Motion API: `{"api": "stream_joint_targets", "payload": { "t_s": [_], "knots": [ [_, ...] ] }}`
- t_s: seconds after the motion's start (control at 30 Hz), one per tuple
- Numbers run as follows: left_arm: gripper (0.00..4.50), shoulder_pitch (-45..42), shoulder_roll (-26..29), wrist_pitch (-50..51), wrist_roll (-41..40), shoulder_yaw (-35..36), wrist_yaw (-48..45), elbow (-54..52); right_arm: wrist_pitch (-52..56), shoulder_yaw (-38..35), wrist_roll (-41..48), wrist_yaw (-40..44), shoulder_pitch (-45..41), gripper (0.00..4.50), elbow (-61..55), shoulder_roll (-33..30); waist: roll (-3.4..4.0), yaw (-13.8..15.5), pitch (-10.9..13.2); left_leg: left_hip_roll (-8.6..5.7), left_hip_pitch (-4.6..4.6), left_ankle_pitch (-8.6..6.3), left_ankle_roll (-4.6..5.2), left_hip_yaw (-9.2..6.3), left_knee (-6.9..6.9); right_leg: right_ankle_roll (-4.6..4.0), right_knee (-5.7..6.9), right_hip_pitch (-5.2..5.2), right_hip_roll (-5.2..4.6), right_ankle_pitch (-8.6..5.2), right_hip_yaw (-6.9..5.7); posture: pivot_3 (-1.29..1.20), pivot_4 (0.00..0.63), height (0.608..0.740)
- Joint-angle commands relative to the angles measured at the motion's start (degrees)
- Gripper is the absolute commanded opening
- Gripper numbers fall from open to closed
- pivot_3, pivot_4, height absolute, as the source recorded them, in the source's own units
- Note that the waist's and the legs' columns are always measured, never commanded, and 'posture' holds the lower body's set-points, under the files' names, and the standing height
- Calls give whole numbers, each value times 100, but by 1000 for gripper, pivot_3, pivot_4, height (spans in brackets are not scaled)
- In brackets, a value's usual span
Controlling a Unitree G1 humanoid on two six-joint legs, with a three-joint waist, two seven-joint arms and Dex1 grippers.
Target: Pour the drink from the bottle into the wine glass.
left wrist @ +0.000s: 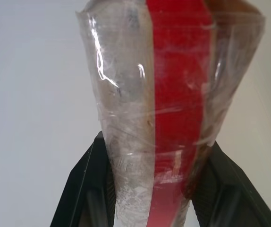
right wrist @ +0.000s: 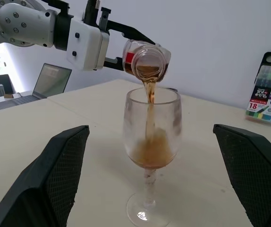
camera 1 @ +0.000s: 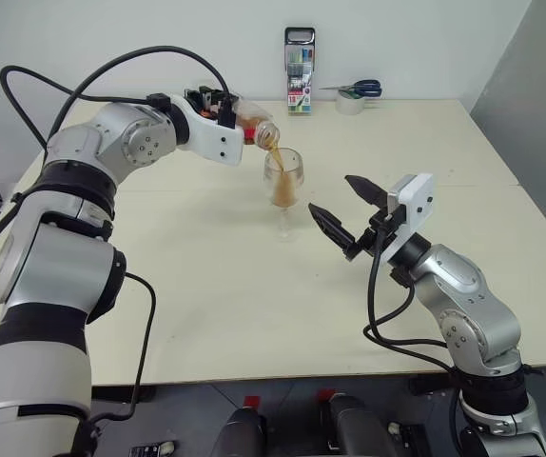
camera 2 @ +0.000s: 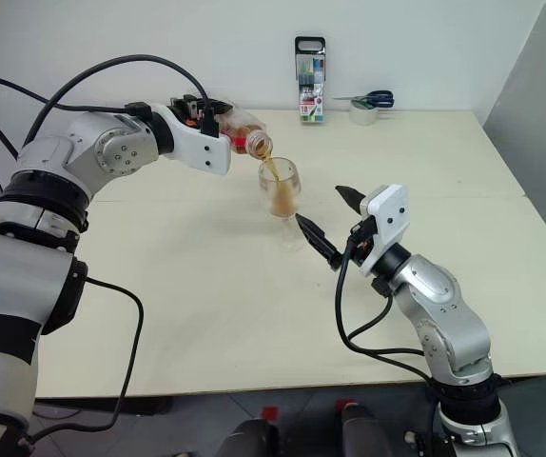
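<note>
From the head camera, the left gripper [camera 1: 238, 116] clamps the bottle [camera 1: 257, 127], tipped over the wine glass [camera 1: 283, 181] near the tabletop's [camera 1: 206, 286] middle; the drink [camera 1: 283, 188] streams in. Tilt should increase slowly.

The left wrist camera confirms both fingers [left wrist: 86, 189] pressing the bottle.

The right wrist camera looks between the right gripper's [right wrist: 159, 175] wide-spread, empty fingers; the bottle's mouth should stay centred over the rim.

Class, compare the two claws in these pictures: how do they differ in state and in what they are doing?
The left claw is shut on the bottle, tipping it over the wine glass; the right claw is open and holds nothing. The left claw is above the glass; the right claw is beside it, apart. Both have two black fingers.
</note>
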Motion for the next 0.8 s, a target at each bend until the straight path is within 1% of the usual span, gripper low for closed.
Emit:
{"api": "stream_joint_targets", "payload": {
  "t_s": [0.03,0.8],
  "knots": [
    [1668,-330,111,5,14,20,173,-1,-133,-28,3,47,-55,4500,-214,-10,0,-1,0,0,0,0,0,0,0,0,0,0,0,0,0,0,150,740],
    [1668,-378,168,-24,166,-137,347,83,-114,77,-62,101,-4,4500,-278,-59,0,-1,0,-1,0,0,0,1,2,0,2,0,0,0,0,0,150,740]
  ]
}}
